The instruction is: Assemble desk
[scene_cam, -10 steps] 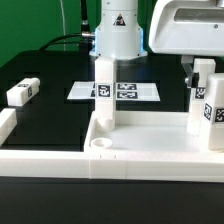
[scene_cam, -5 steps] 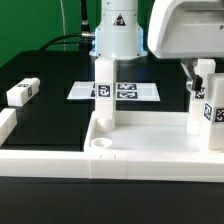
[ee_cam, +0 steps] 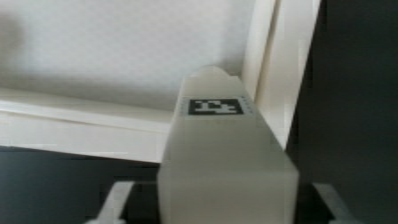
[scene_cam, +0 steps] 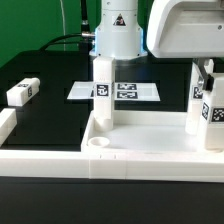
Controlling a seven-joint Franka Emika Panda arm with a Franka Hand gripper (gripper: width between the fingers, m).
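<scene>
Around the leg (ee_cam: 222,150), end effector (ee_cam: 217,205), jaws snug.

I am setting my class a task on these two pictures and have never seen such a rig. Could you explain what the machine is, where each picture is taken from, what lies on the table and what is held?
The machine is a single white robot arm ending in a two-finger gripper. One picture comes from a camera standing off the arm. The other comes from a camera on its wrist, looking along the fingers.

On the black table sits a white plastic square tray-like tabletop. Three white block legs stand upright on it: one on the left and two on the right, as the exterior view shows them. A fourth leg lies loose on the table. The flat white marker board belongs to the rig.

The gripper's jaws straddle one of the right-hand legs. They clamp it.
</scene>
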